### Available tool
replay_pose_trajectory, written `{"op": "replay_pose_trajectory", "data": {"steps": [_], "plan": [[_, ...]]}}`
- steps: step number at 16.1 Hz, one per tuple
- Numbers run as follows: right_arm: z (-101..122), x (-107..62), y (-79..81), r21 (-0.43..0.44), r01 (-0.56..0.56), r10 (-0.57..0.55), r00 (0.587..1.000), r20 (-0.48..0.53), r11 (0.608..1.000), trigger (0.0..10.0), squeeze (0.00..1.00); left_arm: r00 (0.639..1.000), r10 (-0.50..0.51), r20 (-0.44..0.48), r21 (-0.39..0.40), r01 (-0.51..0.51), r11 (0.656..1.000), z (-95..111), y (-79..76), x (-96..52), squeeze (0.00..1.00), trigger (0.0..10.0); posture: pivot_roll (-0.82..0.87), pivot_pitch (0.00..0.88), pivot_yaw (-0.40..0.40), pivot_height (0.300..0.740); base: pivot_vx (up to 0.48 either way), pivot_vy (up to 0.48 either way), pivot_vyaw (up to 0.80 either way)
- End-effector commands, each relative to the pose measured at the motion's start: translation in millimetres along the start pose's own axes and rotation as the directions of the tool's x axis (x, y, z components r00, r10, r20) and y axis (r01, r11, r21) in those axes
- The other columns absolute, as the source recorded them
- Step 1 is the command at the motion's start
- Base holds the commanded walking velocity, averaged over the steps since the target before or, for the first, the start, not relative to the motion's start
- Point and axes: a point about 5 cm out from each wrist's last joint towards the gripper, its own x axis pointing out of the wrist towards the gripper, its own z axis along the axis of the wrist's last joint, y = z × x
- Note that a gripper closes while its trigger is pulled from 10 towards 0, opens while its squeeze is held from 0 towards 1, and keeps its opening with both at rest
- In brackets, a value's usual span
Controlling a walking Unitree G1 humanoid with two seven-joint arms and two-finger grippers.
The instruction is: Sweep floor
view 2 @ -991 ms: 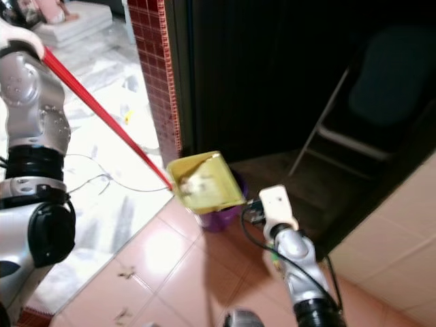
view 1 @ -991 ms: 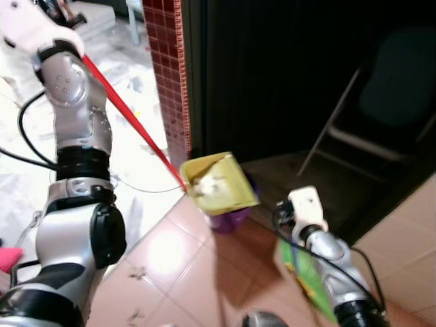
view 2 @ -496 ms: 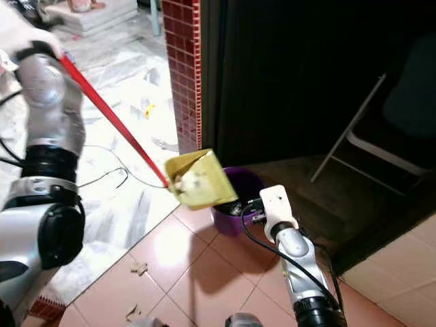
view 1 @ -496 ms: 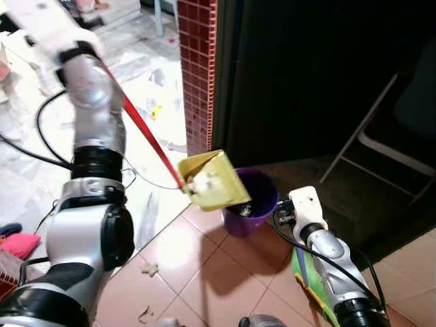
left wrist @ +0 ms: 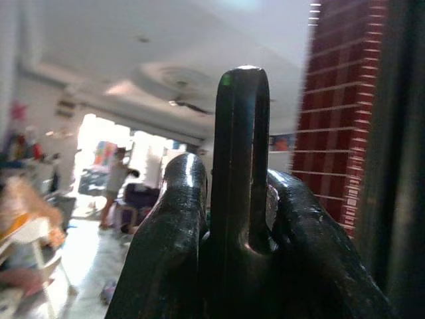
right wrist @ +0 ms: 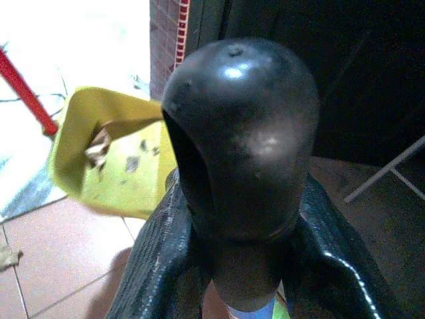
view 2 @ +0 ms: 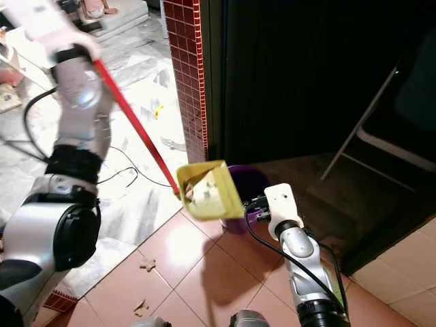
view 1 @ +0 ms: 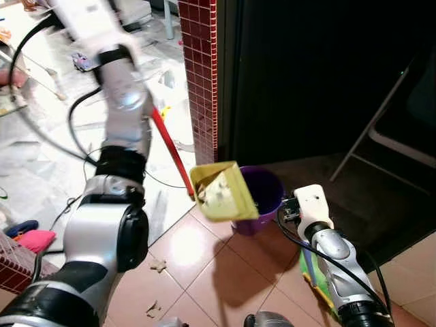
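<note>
So this looks like the emptying stage of the sweeping job. The yellow dustpan (view 1: 219, 191) sits in the middle of the frame, lifted off the floor on its long red handle (view 2: 133, 128), which runs up toward the upper left. It's tipped with its mouth over the rim of the purple bin (view 1: 264, 197) standing on the tiles just right of centre, in front of the dark doorway. You can see scraps and a pale clump of debris (right wrist: 99, 147) stuck inside the pan, so my read is the dump isn't finished yet.

Left tool (left wrist: 234, 199) is clamped on the black loop at the end of the dustpan handle, fingers (left wrist: 174, 226) pressed against both sides of it. Right tool (right wrist: 239, 219) is closed around a rounded black knob (right wrist: 242, 133), which I'd guess is the top of the broom handle; something green and yellow (view 1: 315, 276) shows low down beside that right arm, lower right of the frame, probably the broom itself.

What's left: a few bits of litter (view 2: 146, 262) are lying on the terracotta tiles at lower left, plus more stuff on the marble floor (view 2: 146, 95) further back in the upper left. So I'd say one load is collected and mostly at the bin, but the floor isn't done. More passes needed after the pan gets shaken out.
</note>
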Motion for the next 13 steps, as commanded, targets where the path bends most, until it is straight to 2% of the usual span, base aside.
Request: {"op": "replay_pose_trajectory", "data": {"steps": [1,2,5,10,13], "plan": [[-18.0,-3.4,26.6,0.182,-0.063,0.075,0.995,-0.061,0.981,10.0,0.00,0.989,-0.050,0.137,-0.025,0.054,0.998,30.7,-16.3,13.1,0.00,10.0,-0.16,0.000,0.171,0.740,0.000,0.000,0.00],[-15.6,-4.6,30.6,0.202,-0.052,0.063,0.997,-0.047,0.978,10.0,0.00,0.984,-0.100,0.150,-0.026,0.105,0.994,34.6,-29.0,13.3,0.00,10.0,-0.17,0.000,0.194,0.740,0.000,0.000,0.00],[-15.7,-7.4,38.9,0.247,-0.028,0.039,0.998,-0.039,0.969,10.0,0.00,0.972,-0.160,0.171,-0.040,0.169,0.985,43.1,-53.6,14.7,0.00,10.0,-0.19,0.000,0.249,0.740,0.000,0.000,0.00],[-11.5,-10.7,47.2,0.271,-0.019,0.027,0.999,-0.024,0.963,10.0,0.00,0.961,-0.148,0.233,0.000,0.152,0.988,62.2,-57.1,31.6,0.00,10.0,-0.22,0.000,0.263,0.740,0.000,0.000,0.00],[-6.0,-14.7,51.2,0.283,-0.026,0.024,1.000,0.011,0.959,10.0,0.00,0.935,-0.179,0.307,0.049,0.173,0.984,72.5,-68.1,29.6,0.00,10.0,-0.24,0.000,0.277,0.740,0.000,0.000,0.00]]}}
